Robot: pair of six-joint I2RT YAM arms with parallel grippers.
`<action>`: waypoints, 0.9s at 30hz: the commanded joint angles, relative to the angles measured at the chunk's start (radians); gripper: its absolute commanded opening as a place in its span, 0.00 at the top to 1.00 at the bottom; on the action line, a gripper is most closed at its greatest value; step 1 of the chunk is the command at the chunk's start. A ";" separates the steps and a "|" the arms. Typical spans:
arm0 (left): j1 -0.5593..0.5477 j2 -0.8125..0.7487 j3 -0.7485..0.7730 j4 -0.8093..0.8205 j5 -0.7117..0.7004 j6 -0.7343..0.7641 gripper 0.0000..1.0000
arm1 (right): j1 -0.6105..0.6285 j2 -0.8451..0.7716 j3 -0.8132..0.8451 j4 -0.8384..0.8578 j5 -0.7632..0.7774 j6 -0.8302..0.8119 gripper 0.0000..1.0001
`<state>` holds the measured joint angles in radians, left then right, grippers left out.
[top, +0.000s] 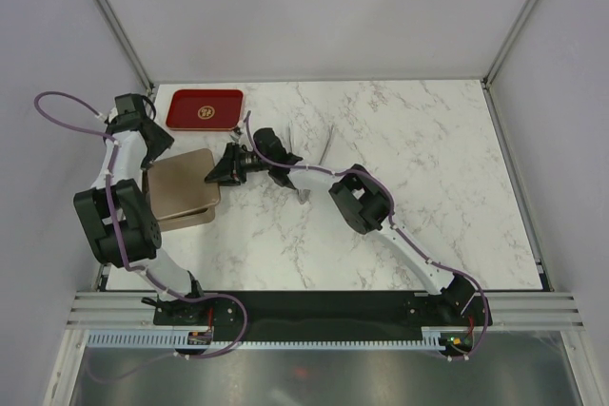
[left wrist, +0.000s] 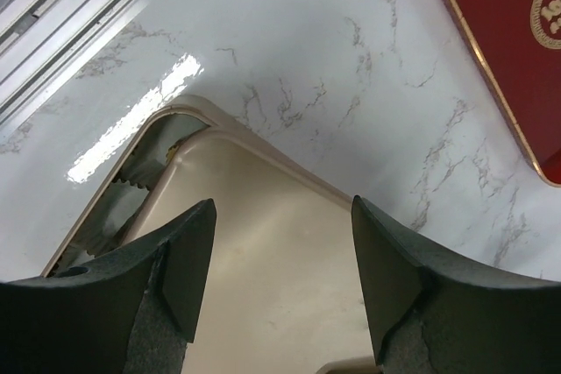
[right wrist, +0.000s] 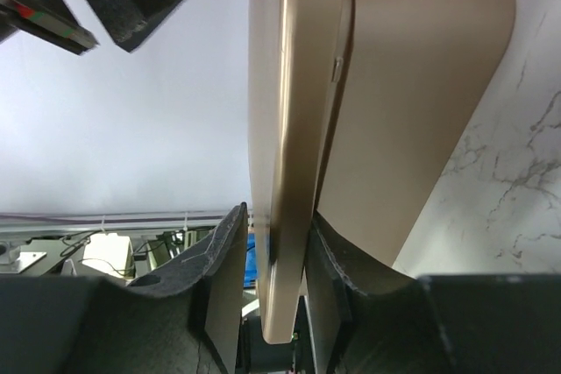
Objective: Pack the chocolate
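Wrapped chocolate pieces show in the left wrist view. A flat tan box lid (top: 181, 187) lies tilted over its tan box (top: 193, 217) at the table's left. My right gripper (top: 215, 175) is part open around the lid's right edge; in the right wrist view its fingers (right wrist: 230, 260) straddle the lid (right wrist: 294, 129) with the box (right wrist: 412, 85) behind it. My left gripper (top: 157, 147) is open and empty just above the lid's far end. In the left wrist view it (left wrist: 282, 208) hangs over the lid (left wrist: 263, 251), and a gap at the box rim (left wrist: 188, 107) shows the silvery wrapped pieces.
A red tray (top: 205, 108) with a round gold emblem lies at the back left, just beyond the box; it also shows in the left wrist view (left wrist: 500, 32). The left wall frame (left wrist: 79, 32) runs close beside the box. White marble table (top: 409, 197) stretches to the right.
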<state>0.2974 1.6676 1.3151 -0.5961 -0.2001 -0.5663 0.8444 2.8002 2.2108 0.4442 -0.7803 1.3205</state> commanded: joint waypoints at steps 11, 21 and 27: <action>0.006 0.058 -0.047 0.012 0.030 0.022 0.30 | -0.013 -0.168 -0.094 -0.147 0.090 -0.159 0.59; 0.006 0.066 -0.037 0.012 0.011 0.032 0.31 | -0.019 -0.237 -0.177 -0.107 0.133 -0.175 0.64; 0.005 0.073 -0.037 0.012 0.027 0.028 0.31 | -0.016 -0.277 -0.201 -0.145 0.180 -0.217 0.62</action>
<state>0.2970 1.7084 1.2736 -0.5922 -0.1761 -0.5617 0.8272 2.6133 2.0216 0.2955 -0.6468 1.1492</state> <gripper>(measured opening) 0.695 0.378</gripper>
